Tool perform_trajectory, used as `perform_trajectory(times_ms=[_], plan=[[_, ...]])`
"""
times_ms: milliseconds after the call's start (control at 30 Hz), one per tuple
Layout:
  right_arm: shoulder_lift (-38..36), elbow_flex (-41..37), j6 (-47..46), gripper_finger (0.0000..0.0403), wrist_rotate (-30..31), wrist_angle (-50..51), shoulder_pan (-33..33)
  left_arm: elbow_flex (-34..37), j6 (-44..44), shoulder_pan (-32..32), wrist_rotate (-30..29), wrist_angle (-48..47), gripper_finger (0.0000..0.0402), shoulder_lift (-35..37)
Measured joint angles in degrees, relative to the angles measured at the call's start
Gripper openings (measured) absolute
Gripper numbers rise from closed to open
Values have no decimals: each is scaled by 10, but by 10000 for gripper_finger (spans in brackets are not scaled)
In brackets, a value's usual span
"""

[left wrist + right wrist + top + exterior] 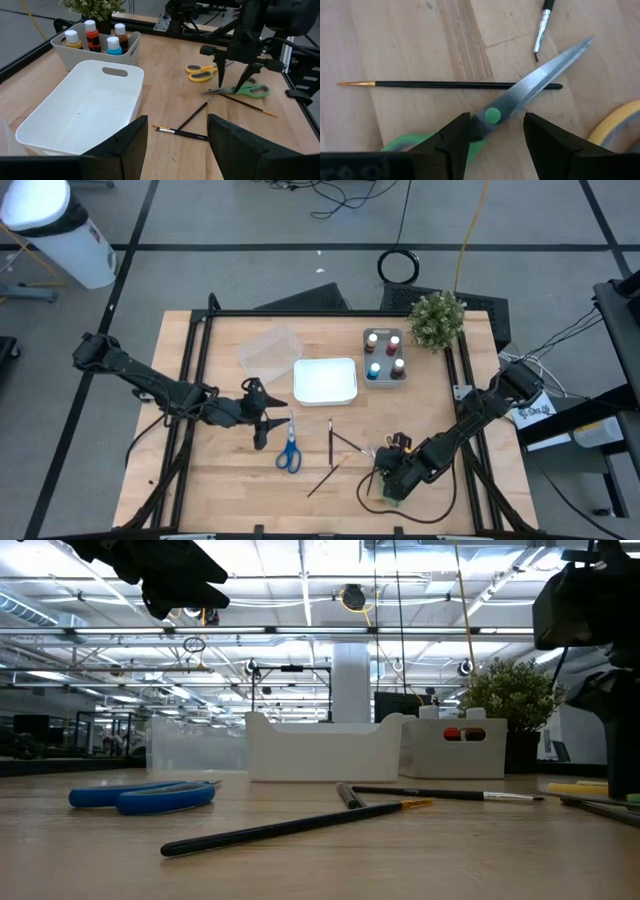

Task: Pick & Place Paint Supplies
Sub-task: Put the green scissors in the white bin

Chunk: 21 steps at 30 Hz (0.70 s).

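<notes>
step: right claw (492, 131) spread open, straddling the green scissors (520, 100), nothing grabbed yet
next: drop, pinch at the pivot
left claw (175, 137): open, hovering empty

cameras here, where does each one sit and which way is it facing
High view: above the table, looking straight down; both arms show, left end effector near the blue scissors.
Low view: at table-top height, looking level across the blue scissors toward the white tray; dark arm parts hang above.
Left wrist view: looks past its own open fingers toward the right end effector.
Right wrist view: looks down between open fingers at the green scissors.
Shared: both wrist views show the green scissors.
</notes>
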State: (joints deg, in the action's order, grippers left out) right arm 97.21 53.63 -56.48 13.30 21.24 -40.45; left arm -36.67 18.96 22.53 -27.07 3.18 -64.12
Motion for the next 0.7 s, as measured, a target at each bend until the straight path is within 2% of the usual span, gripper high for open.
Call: perform_trajectory(times_ms=[367,700], plan=[[2,-1,-14,171,-3,-31,12,0,-1,0,0,0,214,0],[43,2,7,167,-16,-23,23,0,-1,0,0,0,214,0]])
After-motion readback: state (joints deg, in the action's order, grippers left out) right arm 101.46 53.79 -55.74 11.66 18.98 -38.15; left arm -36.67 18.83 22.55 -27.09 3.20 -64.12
